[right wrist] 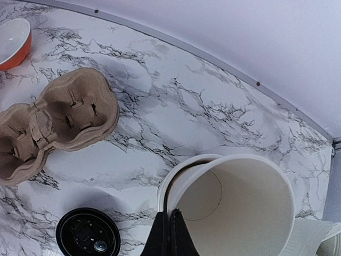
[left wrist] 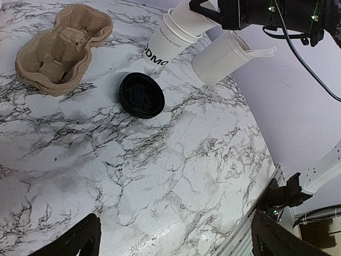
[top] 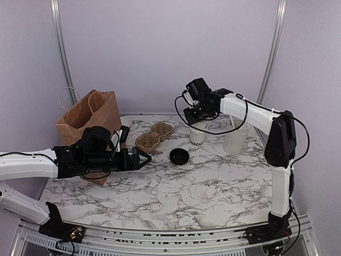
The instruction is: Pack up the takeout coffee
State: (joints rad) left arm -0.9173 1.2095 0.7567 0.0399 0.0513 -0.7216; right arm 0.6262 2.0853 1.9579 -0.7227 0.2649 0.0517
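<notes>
The paper cup (left wrist: 163,47) reads "DMO" (partly hidden).

bag (top: 88,114) 1 | carrier (top: 154,136) 1 | lid (top: 179,156) 1 | lettered cup (top: 197,137) 1 | utensil cup (top: 235,140) 1 | bowl (right wrist: 13,45) 1

Marble table (top: 213,186): lid (top: 179,156), cup carrier (top: 154,136), bag (top: 88,120)

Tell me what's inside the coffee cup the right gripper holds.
The coffee cup is lidless: inside, only bare white wall and bottom show, no liquid. The right gripper, pinching the rim, covers a sliver of wall. The black lid lies beside it.
</notes>
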